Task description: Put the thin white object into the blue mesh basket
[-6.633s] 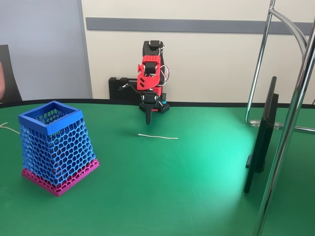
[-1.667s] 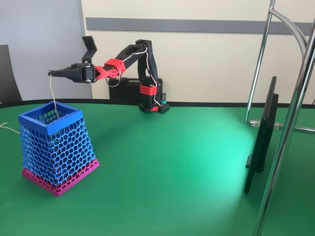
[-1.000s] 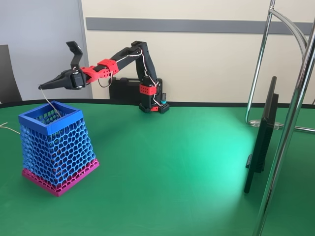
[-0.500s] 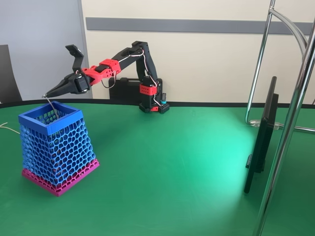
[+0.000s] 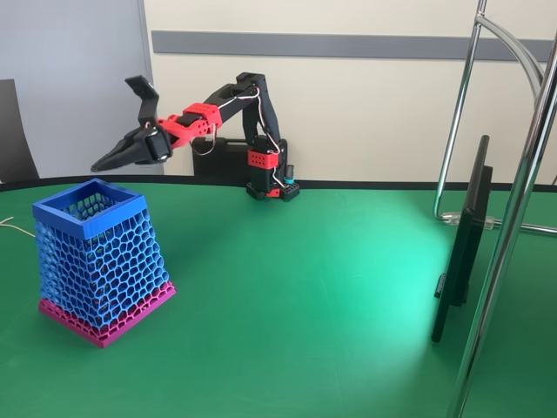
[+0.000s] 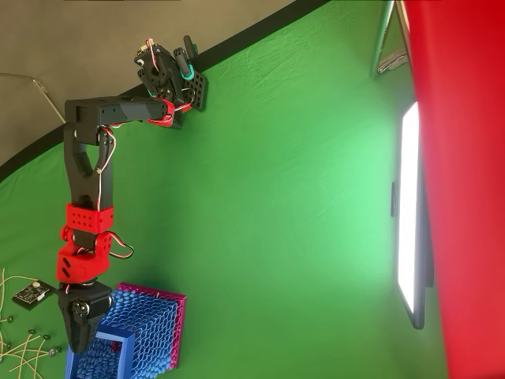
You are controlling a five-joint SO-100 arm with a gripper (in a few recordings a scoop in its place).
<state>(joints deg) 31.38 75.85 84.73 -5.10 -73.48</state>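
Now, fixed view: the gripper [image 5: 97,165] hangs above the back rim of the blue mesh basket [image 5: 97,258], tips pointing down-left, nothing dangling from them. The jaws look closed to a point from here, but I cannot tell for sure. The task's thin white object is not on the green table [image 5: 305,287] or in the fingers; my guess is it sits inside the basket, hidden by the mesh.

Overhead view: gripper [image 6: 77,339] sits over the basket's [image 6: 146,328] open mouth, arm stretched along the left side. Jaw state not readable here either. Loose white cords [image 6: 20,347] lie on the table at lower left, not the task's strand.

Handling guess: the strand is very light, thin, springy, easy to slip from a pinch; best taken near one end so it hangs straight down.
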